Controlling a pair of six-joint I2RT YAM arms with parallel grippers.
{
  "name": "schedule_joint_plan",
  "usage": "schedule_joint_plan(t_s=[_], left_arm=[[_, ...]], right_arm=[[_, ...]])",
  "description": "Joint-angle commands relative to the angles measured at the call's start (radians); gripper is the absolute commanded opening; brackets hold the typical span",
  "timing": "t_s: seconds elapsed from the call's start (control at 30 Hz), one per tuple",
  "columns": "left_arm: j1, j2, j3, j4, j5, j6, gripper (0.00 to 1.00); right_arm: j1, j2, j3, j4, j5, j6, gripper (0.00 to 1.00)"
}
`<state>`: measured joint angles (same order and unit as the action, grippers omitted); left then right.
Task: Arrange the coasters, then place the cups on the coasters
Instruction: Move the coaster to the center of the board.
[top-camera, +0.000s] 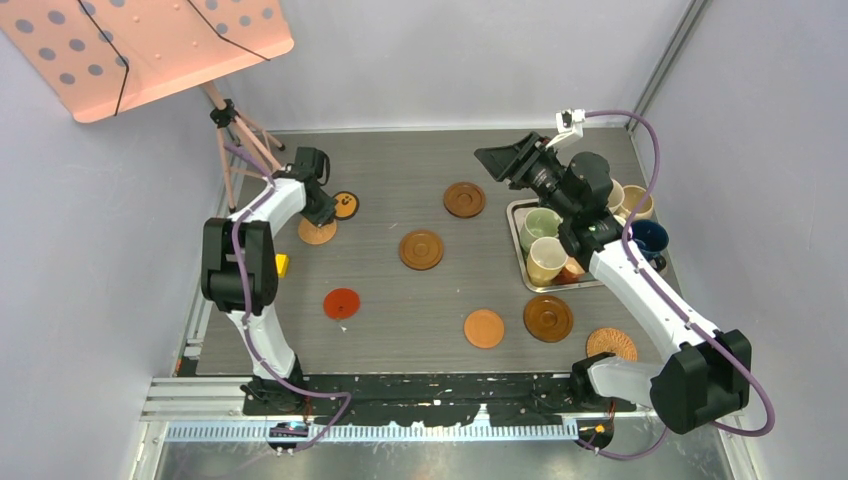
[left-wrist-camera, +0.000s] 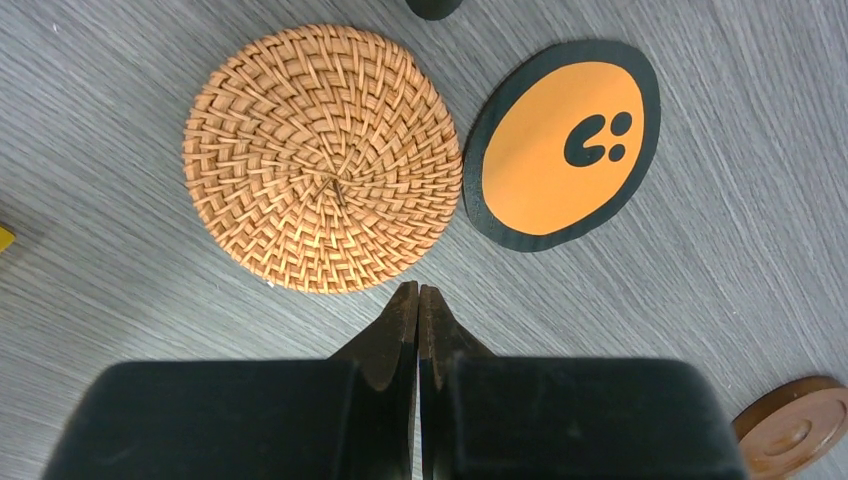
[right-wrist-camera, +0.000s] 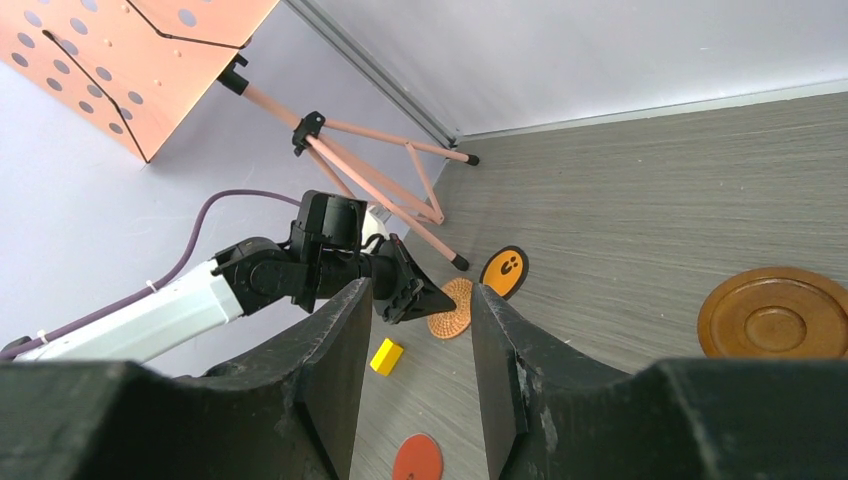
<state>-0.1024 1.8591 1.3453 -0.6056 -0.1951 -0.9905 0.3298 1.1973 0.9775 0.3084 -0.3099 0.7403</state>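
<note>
The left fingers (left-wrist-camera: 417, 308) are squeezed tight together and hold nothing. They hang over the grey desk (left-wrist-camera: 120, 330), just below the woven coaster (left-wrist-camera: 322, 158) in the wrist picture. The black-and-orange coaster (left-wrist-camera: 562, 145) lies right beside it, so close that it is hard to tell if they touch. From above, these two sit in the upper left part of the desk.

The right fingers (top-camera: 500, 163) are up in the air in the upper right of the top picture. They are spread apart, with nothing between them.

More coasters lie flat and well apart on the desk. The red coaster (top-camera: 341, 303) is at the lower left and the orange-tan coaster (top-camera: 484, 328) is at the lower middle. Three dark brown coasters (top-camera: 421, 249) are spread across the middle and right.

The cups stand crowded on the right, at the metal tray (top-camera: 518, 206). The pale green cup (top-camera: 540, 225) and the cream cup (top-camera: 547, 258) are inside it. The navy cup (top-camera: 650, 240) is at the far right, and the arm hides whether it is in the tray.

A small yellow block (top-camera: 282, 264) lies at the left.
</note>
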Motion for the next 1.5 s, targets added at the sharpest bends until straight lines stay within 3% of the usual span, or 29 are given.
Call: schedule_joint_plan(t_s=[0.0, 0.33, 0.57, 0.73, 0.87, 1.07, 1.17, 1.23, 1.33, 1.47], left_arm=[[0.006, 0.015, 0.035, -0.036, 0.022, -0.067, 0.0], [0.007, -0.048, -0.073, 0.039, -0.032, -0.206, 0.0], [0.012, -0.13, -0.017, -0.095, -0.195, -0.066, 0.0], [0.039, -0.209, -0.056, -0.111, -0.244, 0.026, 0.0], [0.055, -0.288, -0.103, -0.107, -0.242, 0.133, 0.0], [0.054, -0.491, -0.225, -0.107, -0.125, 0.281, 0.0], [0.055, -0.63, -0.334, -0.062, -0.065, 0.355, 0.14], [0.059, -0.704, -0.394, -0.041, -0.125, 0.373, 0.26], [0.112, -0.755, -0.453, 0.047, -0.074, 0.364, 0.28], [0.176, -0.688, -0.438, 0.099, 0.038, 0.318, 0.26]], right_arm=[[-0.004, -0.038, -0.006, 0.047, -0.005, -0.004, 0.48], [-0.005, -0.052, -0.005, 0.033, 0.004, -0.016, 0.48], [-0.003, -0.011, -0.002, 0.012, -0.007, -0.009, 0.47], [0.01, 0.05, 0.018, -0.017, 0.014, 0.004, 0.46], [0.049, 0.153, 0.065, -0.062, 0.023, 0.024, 0.45], [0.198, 0.358, 0.188, -0.074, 0.111, 0.034, 0.35], [0.295, 0.46, 0.277, -0.086, 0.15, 0.047, 0.33], [0.348, 0.537, 0.346, -0.085, 0.182, 0.052, 0.32], [0.413, 0.675, 0.477, -0.073, 0.217, 0.061, 0.31], [0.458, 0.832, 0.621, -0.059, 0.233, 0.063, 0.3]])
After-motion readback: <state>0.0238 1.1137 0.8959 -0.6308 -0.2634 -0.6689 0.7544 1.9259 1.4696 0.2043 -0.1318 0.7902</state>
